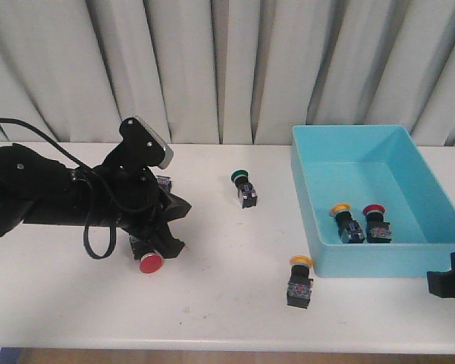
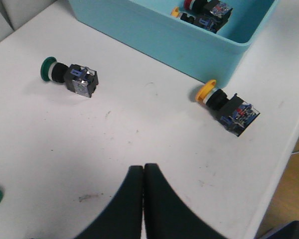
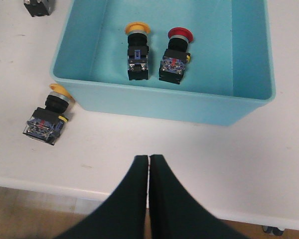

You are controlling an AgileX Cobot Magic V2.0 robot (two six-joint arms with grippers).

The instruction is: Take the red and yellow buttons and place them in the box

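Jaws pressed together and empty on both arms, above a white bench (image 1: 227,303) scattered with push-buttons.

Left gripper (image 2: 142,184) shows its two black fingers touching tip to tip, holding nothing; in the front view its arm (image 1: 53,199) lies low across the left of the frame, wrist bent down over a red button (image 1: 149,262) at lower left. Right gripper (image 3: 148,172) is likewise closed on nothing, its arm barely showing at the lower right edge of the front view. A turquoise box (image 1: 440,199) fills the right of the frame, with one yellow button (image 1: 344,220) and one red-capped button (image 1: 376,221) lying side by side inside. Another yellow button (image 1: 299,282) lies just outside the box's near left corner. A green button (image 1: 244,186) sits at centre.
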